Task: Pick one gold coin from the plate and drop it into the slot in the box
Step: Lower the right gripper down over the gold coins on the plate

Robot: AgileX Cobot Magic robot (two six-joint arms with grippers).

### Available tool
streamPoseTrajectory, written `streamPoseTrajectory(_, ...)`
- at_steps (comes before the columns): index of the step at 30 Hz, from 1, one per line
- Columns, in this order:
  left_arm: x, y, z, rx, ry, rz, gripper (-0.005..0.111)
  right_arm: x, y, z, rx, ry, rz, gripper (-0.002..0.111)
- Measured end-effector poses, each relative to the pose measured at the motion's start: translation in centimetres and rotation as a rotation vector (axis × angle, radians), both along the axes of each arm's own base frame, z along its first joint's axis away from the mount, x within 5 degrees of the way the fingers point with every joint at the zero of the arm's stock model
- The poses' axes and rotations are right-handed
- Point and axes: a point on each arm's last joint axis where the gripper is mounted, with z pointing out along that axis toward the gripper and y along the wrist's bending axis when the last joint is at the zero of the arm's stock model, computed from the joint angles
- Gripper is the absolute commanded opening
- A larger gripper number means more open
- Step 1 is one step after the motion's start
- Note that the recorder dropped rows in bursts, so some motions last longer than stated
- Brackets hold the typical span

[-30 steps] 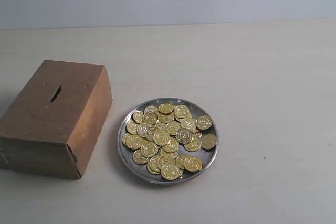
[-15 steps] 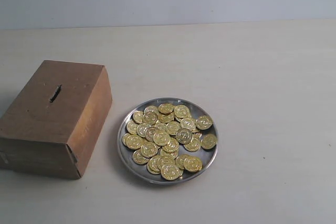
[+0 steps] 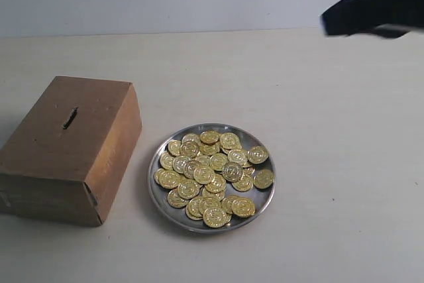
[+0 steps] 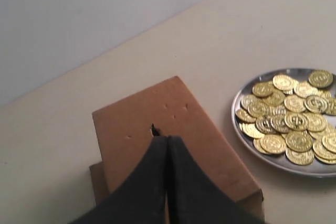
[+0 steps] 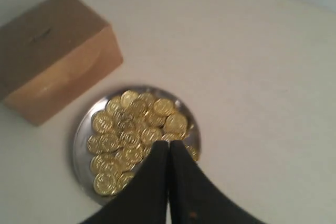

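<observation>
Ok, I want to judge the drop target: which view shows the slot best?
The exterior view: the slot shows whole and unobstructed on the box top. In the left wrist view the left gripper, jaws shut, hides all but one end. In the right wrist view it is a small, faint mark.

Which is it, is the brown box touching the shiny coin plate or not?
Apart. The exterior view shows a strip of bare table between the side of the box and the rim of the plate.
</observation>
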Motion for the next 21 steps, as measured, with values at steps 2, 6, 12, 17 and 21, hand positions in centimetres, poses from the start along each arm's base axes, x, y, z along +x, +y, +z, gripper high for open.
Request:
streamPoseTrajectory(2,0.4,-0.1,-0.4,0.019,0.025,-0.005,0.000,1.6,2.1,-2.0,-0.056,0.074,0.066,0.000)
streamPoseTrajectory(6,0.7,-0.2,-0.5,0.022,0.029,-0.004,0.000,3.9,6.7,-6.3,-0.224,0.155,0.210,0.000)
streamPoseTrajectory(12,0.7,-0.2,-0.4,0.018,0.018,0.000,0.000,6.5,11.0,-11.7,-0.476,0.182,0.326,0.000)
streamPoseTrajectory(17,0.7,-0.3,-0.4,0.008,0.021,-0.003,0.000,8.7,12.1,-16.1,-0.595,0.261,0.294,0.001)
streamPoseTrajectory(21,0.7,-0.3,-0.4,-0.001,0.024,-0.002,0.000,9.6,12.4,-19.0,-0.649,0.332,0.241,0.013)
